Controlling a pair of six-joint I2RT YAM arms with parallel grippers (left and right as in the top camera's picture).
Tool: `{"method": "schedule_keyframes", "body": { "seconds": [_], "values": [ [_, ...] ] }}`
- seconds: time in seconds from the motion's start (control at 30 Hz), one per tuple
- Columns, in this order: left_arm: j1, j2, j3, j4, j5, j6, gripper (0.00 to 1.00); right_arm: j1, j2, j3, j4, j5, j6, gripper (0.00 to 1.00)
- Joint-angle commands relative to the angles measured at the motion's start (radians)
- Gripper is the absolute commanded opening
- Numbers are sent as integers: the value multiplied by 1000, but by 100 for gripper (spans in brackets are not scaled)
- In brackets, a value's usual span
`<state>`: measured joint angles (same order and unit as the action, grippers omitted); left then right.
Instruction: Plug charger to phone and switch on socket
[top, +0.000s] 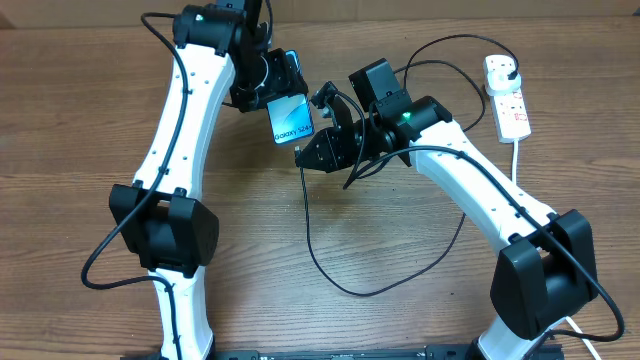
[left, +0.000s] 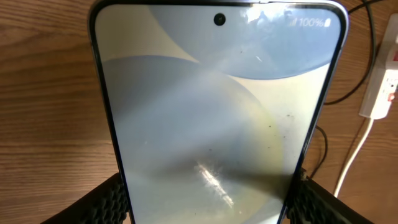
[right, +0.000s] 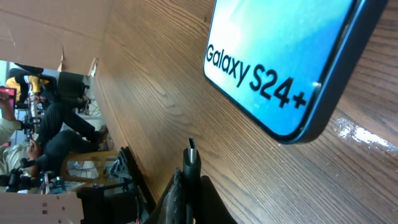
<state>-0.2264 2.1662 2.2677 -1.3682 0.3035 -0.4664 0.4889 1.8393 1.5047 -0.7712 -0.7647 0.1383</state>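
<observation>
My left gripper (top: 272, 88) is shut on the phone (top: 291, 119) and holds it tilted above the table; in the left wrist view the screen (left: 217, 112) fills the frame between my black fingers. My right gripper (top: 308, 155) is shut on the charger's connector tip (right: 191, 158), which points up just below the phone's "Galaxy S24+" edge (right: 280, 68), a short gap apart. The thin black charger cable (top: 330, 270) loops across the table to a white plug in the socket (top: 507, 95), the white power strip at the far right.
The socket's thick white lead (top: 517, 160) runs down the right side past my right arm. The socket's edge and lead also show in the left wrist view (left: 382, 87). People and equipment stand beyond the table edge in the right wrist view (right: 43, 124).
</observation>
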Motion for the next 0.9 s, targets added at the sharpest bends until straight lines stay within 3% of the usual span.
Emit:
{"method": "schedule_keyframes", "body": {
  "seconds": [0.0,0.87],
  "values": [
    [18,-37,59,-6,73,26,4,2,3,-7,11,8,-10,4],
    [32,-37,60,-36,142,71,4,2,4,-7,52,77,-16,4]
  ]
}}
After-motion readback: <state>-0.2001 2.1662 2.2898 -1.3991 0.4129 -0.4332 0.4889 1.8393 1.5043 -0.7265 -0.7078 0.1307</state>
